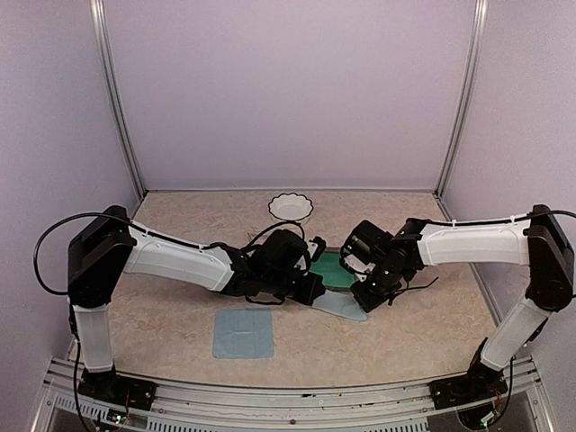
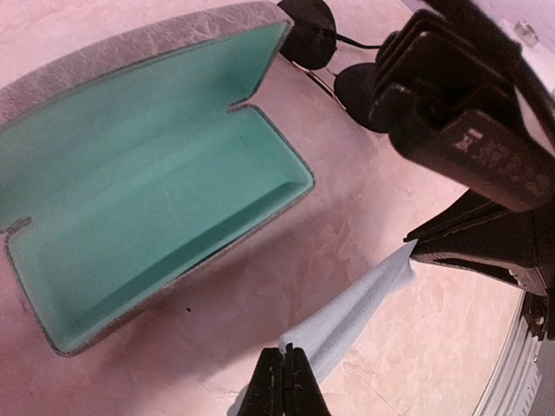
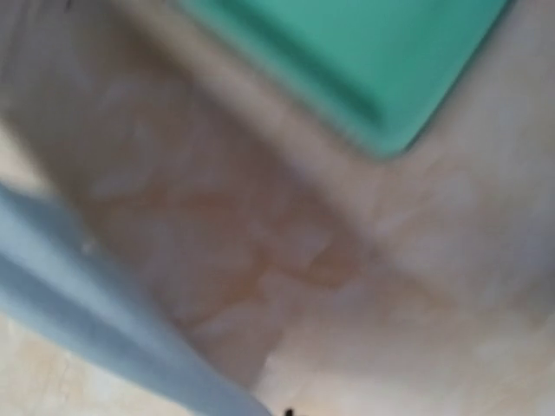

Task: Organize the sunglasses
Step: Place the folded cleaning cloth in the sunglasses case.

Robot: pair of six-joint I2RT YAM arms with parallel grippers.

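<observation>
Round sunglasses point(image 2: 310, 28) are down flat on the pale tabletop point(image 2: 347, 225), open side up. They have two dark, glossy, circular lenses joined by thin black wire. One lens sits just beside the far corner of the open teal-lined case point(image 2: 156, 182), and the other is nearer and partly cut off from view. Only this pair shows.

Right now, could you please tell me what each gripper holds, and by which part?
Both hold the pale blue soft cloth: left gripper pinches one edge, right gripper the opposite corner.
</observation>
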